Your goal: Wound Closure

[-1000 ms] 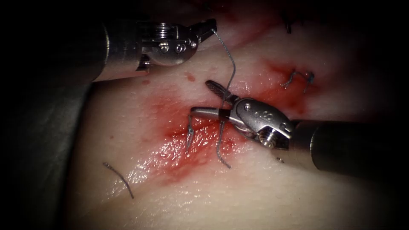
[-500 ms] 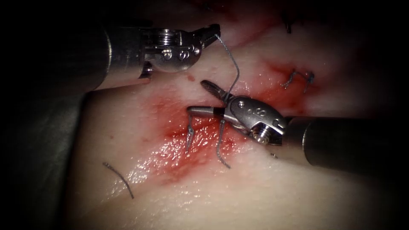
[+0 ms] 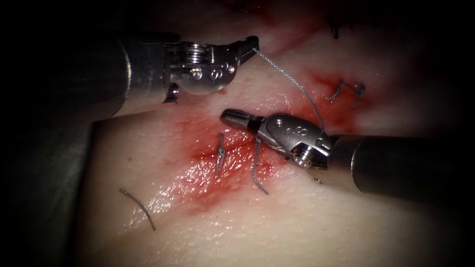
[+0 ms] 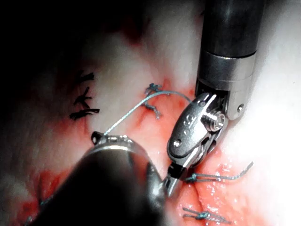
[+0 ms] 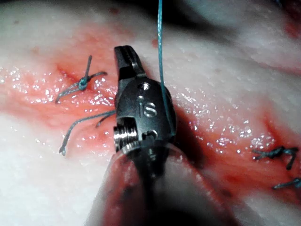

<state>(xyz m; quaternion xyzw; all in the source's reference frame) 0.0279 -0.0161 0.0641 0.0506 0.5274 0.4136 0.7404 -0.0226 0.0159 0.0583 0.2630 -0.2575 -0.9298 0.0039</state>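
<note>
Your tissue (image 3: pixel 307 222) lies pale around the cut (image 3: pixel 217 168), which runs as a wet band of red fluid (image 3: pixel 198 183) from lower left to upper right.

Your left claw (image 3: pixel 250 45) sits above and left of the cut, pressed together and pinching the thread (image 3: pixel 287 79) at its very tip; in the left wrist view that tip (image 4: pixel 97 138) shows the strand (image 4: pixel 136 110) leaving it.

Your right claw (image 3: pixel 235 117) comes in from the right of the cut and lies over its middle, jaws pressed together and holding nothing that can be seen. The thread runs in a slack curve from the left claw down and to the right, passing behind the right tool's wrist (in the right wrist view the strand (image 5: pixel 161 61) lies along the tool's body (image 5: pixel 126 59)).

Across the cut sit two tied stitches (image 3: pixel 220 154), one just beside the right claw's tip and one under it, their tails hanging below. A further stitch (image 3: pixel 346 91) lies up and to the right of the cut. A loose cut end of thread (image 3: pixel 138 207) rests on the tissue well to the left of the cut.
</note>
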